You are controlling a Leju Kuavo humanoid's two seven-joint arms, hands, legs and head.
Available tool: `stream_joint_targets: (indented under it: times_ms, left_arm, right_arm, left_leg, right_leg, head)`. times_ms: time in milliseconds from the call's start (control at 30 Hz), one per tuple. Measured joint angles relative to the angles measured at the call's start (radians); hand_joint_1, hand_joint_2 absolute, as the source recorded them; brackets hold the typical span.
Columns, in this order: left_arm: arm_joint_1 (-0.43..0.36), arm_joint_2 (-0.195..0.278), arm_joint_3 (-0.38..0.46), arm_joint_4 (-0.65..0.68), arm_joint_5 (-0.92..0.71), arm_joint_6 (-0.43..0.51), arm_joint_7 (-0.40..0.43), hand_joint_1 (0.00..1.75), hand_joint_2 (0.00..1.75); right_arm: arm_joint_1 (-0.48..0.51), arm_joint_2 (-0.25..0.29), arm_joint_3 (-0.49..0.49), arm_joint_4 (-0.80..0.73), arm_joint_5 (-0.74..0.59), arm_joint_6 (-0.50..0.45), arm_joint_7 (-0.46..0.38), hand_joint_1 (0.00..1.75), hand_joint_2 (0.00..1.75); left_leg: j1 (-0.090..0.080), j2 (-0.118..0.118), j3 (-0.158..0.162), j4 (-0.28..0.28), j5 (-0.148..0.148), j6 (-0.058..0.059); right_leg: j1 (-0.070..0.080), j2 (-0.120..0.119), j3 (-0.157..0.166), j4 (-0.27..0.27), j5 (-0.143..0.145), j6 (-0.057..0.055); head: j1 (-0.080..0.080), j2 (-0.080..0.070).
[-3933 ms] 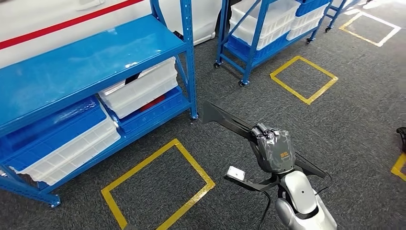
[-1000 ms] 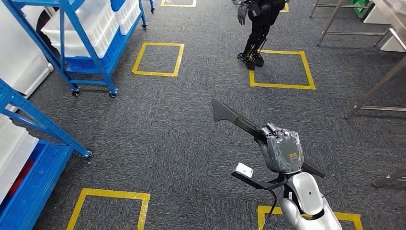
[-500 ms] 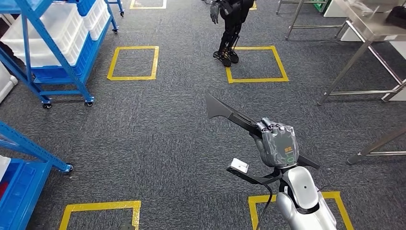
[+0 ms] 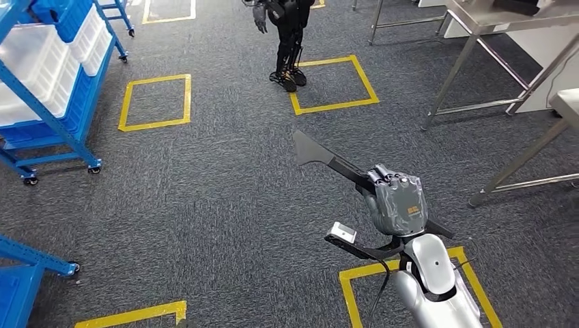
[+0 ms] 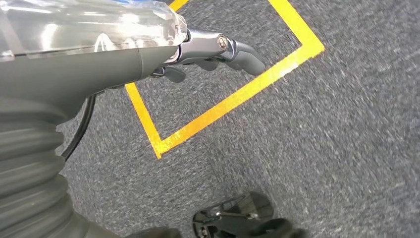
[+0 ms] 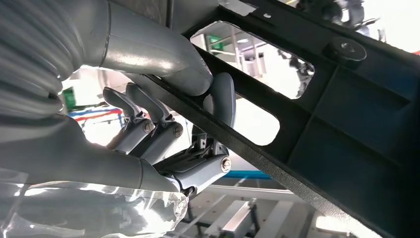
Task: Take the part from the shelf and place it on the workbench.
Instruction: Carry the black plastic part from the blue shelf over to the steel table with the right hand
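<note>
Grey carpet marked with yellow tape squares (image 4: 329, 83) lies all around. On it the right hand (image 4: 397, 203) grips the long black part (image 4: 326, 162) at mid-length, its flared end jutting ahead, so carrying is under way; next it must reach the steel workbench (image 4: 478, 20) ahead-right. Empty, the left hand (image 5: 213, 52) hangs with fingers loosely curled.

Matt black plastic part (image 4: 328, 162); rough grey carpet (image 4: 205, 205); steel workbench (image 4: 478, 27).

Bright even light, blurred wrist views
</note>
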Motion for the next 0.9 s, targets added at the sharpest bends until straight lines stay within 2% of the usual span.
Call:
stream_joint_targets:
  times_ms: [33, 67, 133, 167, 200, 267, 300, 367, 400, 433, 467, 500, 533, 567, 633, 667, 700, 733, 800, 867, 900]
  left_arm:
    - [0.000, 0.000, 0.000, 0.000, -0.001, 0.000, 0.000, 0.00, 1.75]
    - [0.000, 0.000, 0.000, 0.000, -0.002, 0.000, 0.000, 0.00, 1.75]
    - [-0.003, 0.002, 0.000, 0.000, -0.004, 0.000, 0.001, 0.00, 1.75]
    - [-0.003, 0.003, 0.000, 0.000, -0.004, 0.000, 0.001, 0.00, 1.75]
    - [-0.004, 0.004, 0.000, 0.000, -0.005, 0.001, 0.001, 0.00, 1.75]
    - [-0.005, 0.006, 0.000, 0.000, -0.005, 0.001, 0.002, 0.00, 1.75]
    - [-0.006, 0.006, 0.000, 0.000, -0.005, 0.001, 0.002, 0.00, 1.75]
    - [-0.008, 0.006, 0.000, 0.000, -0.005, 0.002, 0.002, 0.00, 1.75]
    - [-0.008, 0.006, 0.000, 0.000, -0.005, 0.002, 0.002, 0.00, 1.75]
    - [-0.007, 0.006, 0.000, 0.000, -0.005, 0.002, 0.002, 0.00, 1.75]
    - [-0.005, 0.007, 0.000, 0.000, -0.005, 0.002, 0.002, 0.00, 1.75]
    - [-0.003, 0.007, 0.000, 0.000, -0.005, 0.002, 0.002, 0.00, 1.75]
    - [-0.003, 0.007, 0.000, 0.000, -0.005, 0.003, 0.002, 0.00, 1.75]
    - [-0.003, 0.007, 0.000, 0.000, -0.005, 0.003, 0.002, 0.00, 1.75]
    - [-0.005, 0.007, 0.000, 0.000, -0.006, 0.003, 0.002, 0.00, 1.75]
    - [-0.005, 0.007, 0.000, 0.000, -0.007, 0.004, 0.002, 0.00, 1.75]
    - [-0.005, 0.008, 0.000, 0.000, -0.008, 0.004, 0.002, 0.00, 1.75]
    - [-0.005, 0.008, 0.000, 0.000, -0.009, 0.005, 0.002, 0.00, 1.75]
    - [-0.006, 0.008, 0.000, 0.000, -0.013, 0.004, 0.002, 0.00, 1.75]
    - [-0.006, 0.008, 0.000, 0.000, -0.016, 0.002, 0.003, 0.00, 1.75]
    - [-0.005, 0.008, 0.000, 0.000, -0.016, 0.001, 0.003, 0.00, 1.75]
  right_arm:
    - [0.000, 0.000, 0.000, 0.000, 0.000, 0.000, -0.001, 1.75, 1.75]
    - [0.000, 0.000, 0.000, 0.000, 0.000, 0.000, -0.001, 1.75, 1.75]
    - [-0.001, 0.000, 0.000, 0.000, -0.001, 0.000, -0.001, 1.75, 1.75]
    - [-0.002, 0.000, 0.000, 0.000, -0.001, 0.000, -0.001, 1.75, 1.75]
    - [-0.002, 0.000, 0.000, 0.000, -0.001, 0.000, -0.002, 1.75, 1.75]
    - [-0.003, 0.000, -0.001, 0.000, -0.001, 0.000, -0.002, 1.75, 1.75]
    - [-0.003, -0.001, -0.002, 0.000, -0.001, 0.000, -0.002, 1.75, 1.75]
    - [-0.006, -0.001, -0.002, 0.000, -0.002, 0.000, -0.002, 1.75, 1.75]
    - [-0.008, -0.001, -0.002, 0.000, -0.002, 0.000, -0.003, 1.75, 1.75]
    - [-0.010, -0.002, -0.003, 0.000, -0.002, 0.000, -0.003, 1.75, 1.75]
    - [-0.010, -0.002, -0.003, 0.000, -0.003, 0.000, -0.003, 1.75, 1.75]
    - [-0.010, -0.002, -0.003, 0.000, -0.002, 0.000, -0.003, 1.75, 1.75]
    - [-0.010, -0.002, -0.003, 0.001, -0.002, 0.000, -0.003, 1.75, 1.75]
    - [-0.012, -0.003, -0.003, 0.001, 0.001, 0.001, -0.002, 1.75, 1.75]
    - [-0.027, -0.003, -0.003, 0.000, 0.011, 0.008, 0.000, 1.75, 1.75]
    - [-0.039, -0.004, -0.003, -0.001, 0.020, 0.016, 0.003, 1.75, 1.75]
    - [-0.054, -0.006, -0.003, -0.001, 0.030, 0.027, 0.006, 1.75, 1.75]
    - [-0.071, -0.009, -0.003, -0.002, 0.043, 0.042, 0.012, 1.75, 1.75]
    - [-0.108, -0.021, -0.004, -0.001, 0.071, 0.078, 0.021, 1.75, 1.75]
    - [-0.152, -0.033, -0.004, 0.001, 0.095, 0.115, 0.029, 1.75, 1.75]
    - [-0.174, -0.039, -0.003, 0.004, 0.104, 0.132, 0.032, 1.75, 1.75]
  left_leg:
    - [0.000, -0.001, 0.004, -0.015, 0.022, 0.002]
    - [0.000, -0.006, 0.027, -0.069, 0.058, 0.005]
    - [0.001, -0.039, 0.092, -0.218, 0.127, 0.014]
    - [0.002, -0.054, 0.114, -0.267, 0.143, 0.017]
    - [0.001, -0.065, 0.125, -0.292, 0.147, 0.021]
    - [0.000, -0.053, 0.128, -0.300, 0.149, 0.030]
    - [0.001, -0.044, 0.131, -0.307, 0.154, 0.037]
    - [0.003, -0.024, 0.134, -0.320, 0.163, 0.049]
    - [0.002, -0.014, 0.134, -0.322, 0.165, 0.052]
    - [0.001, -0.004, 0.133, -0.322, 0.165, 0.054]
    - [-0.001, 0.006, 0.132, -0.322, 0.164, 0.054]
    - [-0.001, 0.017, 0.131, -0.321, 0.164, 0.054]
    - [-0.001, 0.027, 0.131, -0.320, 0.163, 0.054]
    - [-0.001, 0.036, 0.131, -0.319, 0.161, 0.052]
    - [-0.003, 0.053, 0.132, -0.314, 0.155, 0.045]
    - [-0.006, 0.061, 0.133, -0.311, 0.152, 0.040]
    - [-0.009, 0.069, 0.133, -0.309, 0.150, 0.035]
    - [-0.011, 0.077, 0.134, -0.309, 0.148, 0.030]
    - [-0.010, 0.088, 0.135, -0.306, 0.143, 0.020]
    - [-0.005, 0.057, 0.119, -0.266, 0.114, 0.009]
    - [-0.002, 0.033, 0.096, -0.216, 0.086, 0.005]
  right_leg:
    - [0.000, 0.012, 0.000, 0.001, 0.000, 0.000]
    - [0.000, 0.024, 0.001, 0.003, 0.000, 0.000]
    - [0.001, 0.046, -0.001, 0.008, -0.001, 0.005]
    - [0.001, 0.056, -0.003, 0.010, 0.000, 0.010]
    - [0.000, 0.065, -0.006, 0.010, 0.002, 0.016]
    - [-0.002, 0.082, -0.010, 0.007, 0.007, 0.030]
    - [-0.002, 0.077, -0.013, 0.009, 0.005, 0.036]
    - [0.000, 0.038, -0.036, 0.058, -0.030, 0.043]
    - [0.000, 0.011, -0.061, 0.113, -0.062, 0.044]
    - [-0.001, -0.006, -0.093, 0.180, -0.095, 0.047]
    - [-0.003, -0.014, -0.121, 0.240, -0.118, 0.049]
    - [-0.005, -0.019, -0.137, 0.274, -0.124, 0.051]
    - [-0.007, -0.022, -0.133, 0.270, -0.112, 0.053]
    - [-0.008, -0.028, -0.109, 0.226, -0.084, 0.054]
    - [-0.005, -0.063, -0.034, 0.088, -0.028, 0.051]
    - [-0.002, -0.078, -0.009, 0.038, -0.014, 0.047]
    - [0.001, -0.088, 0.003, 0.011, -0.009, 0.042]
    - [0.005, -0.085, 0.002, 0.007, -0.012, 0.036]
    - [0.002, -0.063, 0.000, 0.004, -0.007, 0.026]
    - [-0.002, -0.044, 0.002, -0.001, -0.002, 0.016]
    - [-0.003, -0.035, 0.002, -0.002, -0.001, 0.012]
  head:
    - [0.000, 0.000]
    - [0.000, 0.000]
    - [0.000, 0.000]
    - [0.000, 0.000]
    - [0.000, 0.000]
    - [0.000, 0.000]
    - [0.000, 0.000]
    - [0.000, 0.000]
    - [0.000, 0.000]
    - [0.000, 0.000]
    - [0.000, 0.000]
    - [0.000, 0.000]
    - [0.000, 0.000]
    - [0.000, 0.000]
    - [0.000, 0.000]
    - [0.000, 0.000]
    - [0.000, 0.000]
    - [0.000, 0.000]
    - [0.000, 0.000]
    - [0.000, 0.000]
    - [0.000, 0.000]
